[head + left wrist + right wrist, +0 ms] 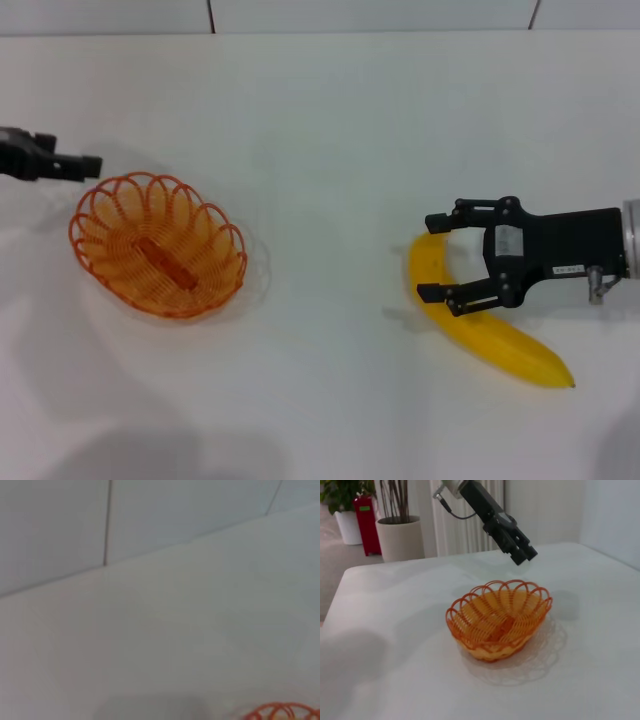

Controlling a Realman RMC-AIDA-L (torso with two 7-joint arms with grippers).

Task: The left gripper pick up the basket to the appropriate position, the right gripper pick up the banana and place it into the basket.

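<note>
A plain white tabletop (330, 130) fills nearly the whole head view, and along its top edge runs a pale panelled wall (370, 14) with thin dark seams. In the right wrist view's upper left, beyond the table's far edge, stands a large beige round planter (400, 537) holding dark bare stems. Further left is a red upright box (366, 520) with a green label, a white pot (347, 526) with a green leafy plant (340, 492) above it. White pleated curtains (457, 530) hang at upper centre.
</note>
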